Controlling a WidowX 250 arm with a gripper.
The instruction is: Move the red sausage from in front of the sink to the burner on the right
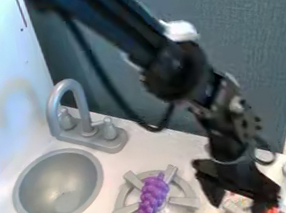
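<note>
Orange-red item [273,211] shows at the bottom right, close by one fingertip of the hand [237,202], whose fingers are spread wide around nothing visible. Purple grapes [152,198] lie on the gray burner [126,212], bottom center, left of the hand.

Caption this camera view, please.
Black gripper open near a partly hidden red item; purple toy grapes on a grey burner; round sink at left.
</note>
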